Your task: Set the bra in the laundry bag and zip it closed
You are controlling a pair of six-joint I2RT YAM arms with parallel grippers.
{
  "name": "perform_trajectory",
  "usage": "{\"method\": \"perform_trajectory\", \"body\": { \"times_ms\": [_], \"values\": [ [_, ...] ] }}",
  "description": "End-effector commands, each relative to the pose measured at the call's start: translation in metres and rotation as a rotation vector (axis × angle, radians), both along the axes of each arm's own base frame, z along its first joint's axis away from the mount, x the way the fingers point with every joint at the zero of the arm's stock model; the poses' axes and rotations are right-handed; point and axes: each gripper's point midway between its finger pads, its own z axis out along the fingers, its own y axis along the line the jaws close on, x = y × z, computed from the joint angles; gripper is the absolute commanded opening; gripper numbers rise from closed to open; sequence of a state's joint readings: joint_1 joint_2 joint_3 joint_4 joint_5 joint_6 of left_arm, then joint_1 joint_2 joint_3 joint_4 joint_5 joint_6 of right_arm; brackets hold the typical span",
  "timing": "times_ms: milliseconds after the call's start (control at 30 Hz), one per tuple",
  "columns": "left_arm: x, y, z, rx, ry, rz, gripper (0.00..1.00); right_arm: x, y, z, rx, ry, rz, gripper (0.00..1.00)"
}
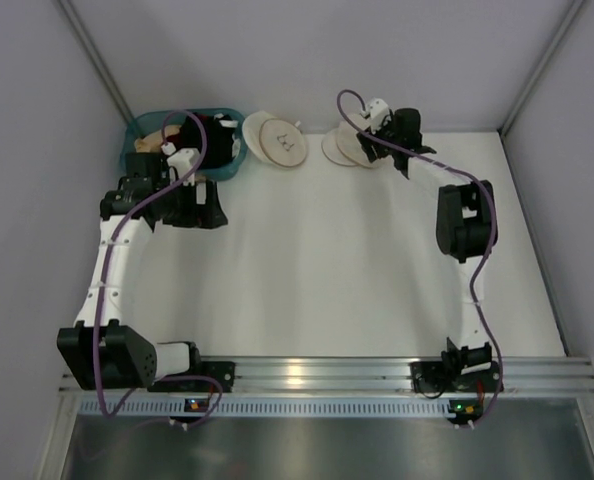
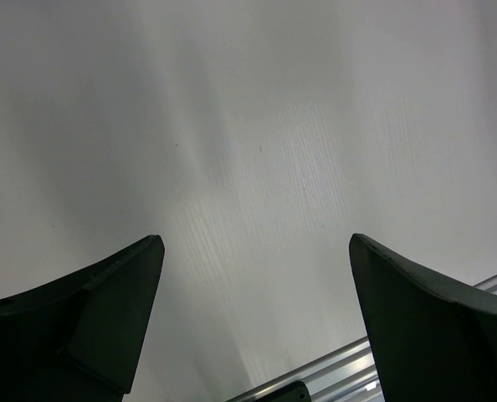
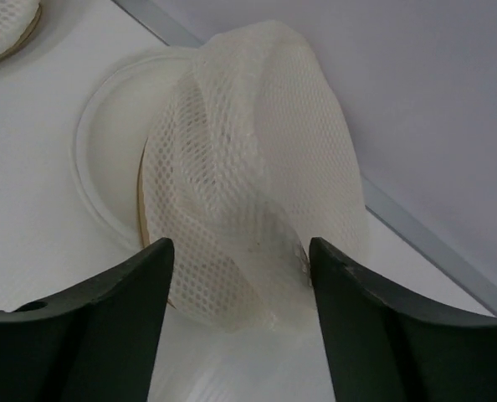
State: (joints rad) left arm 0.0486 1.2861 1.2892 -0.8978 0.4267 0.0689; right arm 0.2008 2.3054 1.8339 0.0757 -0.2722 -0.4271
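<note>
The black bra (image 1: 191, 130) lies in a teal basket (image 1: 137, 133) at the back left, among other garments. The laundry bag (image 1: 278, 140), round and cream-white with a small dark mark on its lid, lies shut on the table beside the basket. My left gripper (image 1: 205, 210) is open and empty just in front of the basket; its wrist view (image 2: 255, 243) shows only bare table. My right gripper (image 1: 382, 148) is open at a second round mesh bag (image 3: 248, 176) with a tan rim, whose mesh lid stands up between the jaws (image 3: 240, 243).
The basket also holds a red garment (image 1: 220, 122) and a beige garment (image 1: 155, 138). The tan-rimmed bag (image 1: 342, 148) sits against the back wall. The grey walls close in on the back and both sides. A metal rail (image 1: 317, 375) runs along the near edge.
</note>
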Motion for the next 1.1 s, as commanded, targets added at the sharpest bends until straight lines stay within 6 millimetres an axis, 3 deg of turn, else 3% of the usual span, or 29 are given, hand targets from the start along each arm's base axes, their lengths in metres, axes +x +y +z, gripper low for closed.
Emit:
{"method": "perform_trajectory", "body": {
  "times_ms": [0,67,100,167,200,300,367,400,433,533,700,800,867,967,1067],
  "values": [
    [0.001,0.002,0.015,0.018,-0.084,0.002,0.99,-0.004,0.038,0.019,-0.019,-0.073,0.105,0.63],
    [-0.002,0.003,0.016,0.030,-0.097,-0.008,0.98,-0.019,0.046,0.002,-0.014,0.006,0.132,0.54],
    [-0.002,0.003,0.017,0.034,-0.102,-0.009,0.99,-0.024,0.047,0.002,-0.008,0.028,0.143,0.43],
    [-0.005,0.004,0.018,0.037,-0.110,-0.009,0.98,-0.042,0.054,-0.006,0.006,0.107,0.180,0.29],
    [-0.005,0.003,0.019,0.037,-0.113,-0.008,0.98,-0.047,0.057,-0.003,0.033,0.131,0.177,0.18],
    [-0.010,0.003,0.023,0.031,-0.128,-0.001,0.99,-0.079,0.063,0.021,0.133,0.195,0.187,0.00],
    [-0.015,0.002,0.027,0.030,-0.146,-0.010,0.99,-0.099,0.070,0.036,0.197,0.221,0.217,0.00],
    [-0.017,0.000,0.029,0.027,-0.155,-0.023,0.98,-0.113,0.075,0.060,0.256,0.223,0.224,0.00],
    [-0.020,-0.002,0.029,0.029,-0.164,-0.040,0.99,-0.128,0.078,0.056,0.287,0.268,0.232,0.00],
    [-0.030,-0.006,0.032,0.028,-0.200,-0.082,0.98,-0.177,0.096,0.082,0.444,0.367,0.332,0.00],
    [-0.046,-0.014,0.032,0.019,-0.242,-0.149,0.98,-0.239,0.113,0.104,0.662,0.573,0.416,0.00],
    [-0.054,-0.020,0.026,0.000,-0.242,-0.195,0.99,-0.267,0.112,0.083,0.718,0.705,0.418,0.00],
    [-0.057,-0.023,0.019,-0.009,-0.231,-0.219,0.99,-0.273,0.108,0.069,0.725,0.739,0.404,0.00],
    [-0.057,-0.023,0.012,-0.007,-0.214,-0.227,0.99,-0.276,0.089,0.038,0.738,0.784,0.318,0.00],
    [-0.057,-0.024,0.002,-0.016,-0.182,-0.238,0.98,-0.261,0.057,0.010,0.804,0.829,0.169,0.00]
  ]
}}
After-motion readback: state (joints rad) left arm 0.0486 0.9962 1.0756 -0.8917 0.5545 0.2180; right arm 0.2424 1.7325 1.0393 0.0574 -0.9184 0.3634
